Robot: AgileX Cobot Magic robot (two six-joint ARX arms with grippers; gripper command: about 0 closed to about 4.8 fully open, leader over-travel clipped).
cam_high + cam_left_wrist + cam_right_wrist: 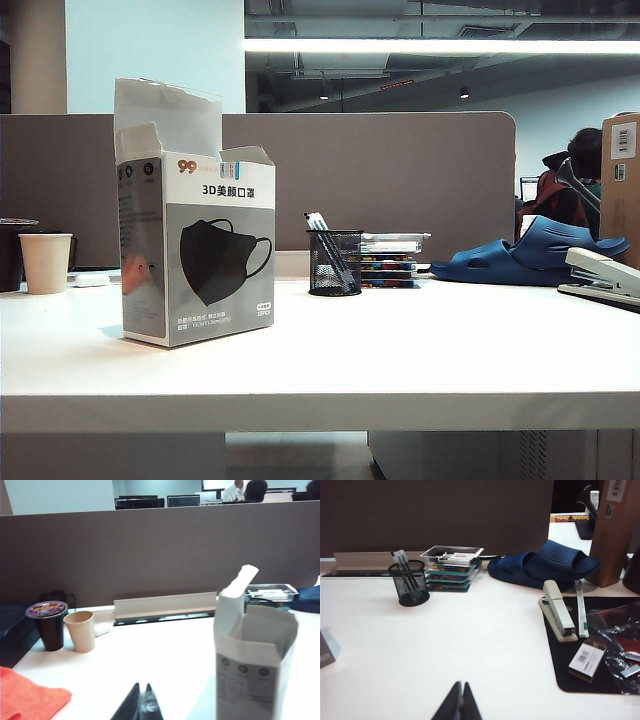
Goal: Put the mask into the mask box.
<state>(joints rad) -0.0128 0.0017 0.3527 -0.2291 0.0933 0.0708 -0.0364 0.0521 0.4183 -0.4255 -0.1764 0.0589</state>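
White cardboard dominates the scene: the mask box [197, 233] stands upright on the desk [400, 350] with its top flaps raised, and the left wrist view looks into its open mouth [260, 630] without showing the bottom. No loose mask appears on the desk in any of the 3 views; the only black mask in sight is the picture printed on the carton's front. Whether the mask already lies inside the box I cannot tell, since the interior below the rim is hidden.

Both arms are high and back from the work. The left gripper [142, 705] hangs over bare desk just beside the box, its fingers pressed together on nothing. The right gripper [460, 702] is likewise closed tight and empty, over open desk well apart from the black mesh pen cup [410, 582], the stapler [559, 611] and the blue slipper [545, 565]. Neither gripper shows in the exterior view.

My reading is that the arms are on the move at one end of the task: either the mask is in and the arms are drawing back, or the work is only beginning. If the mask is inside, the task is done. If it is not, the next move calls for finding it, spreading one set of fingers, pinching the thin fabric flat and feeding it down between the upright flaps without tipping the light carton.
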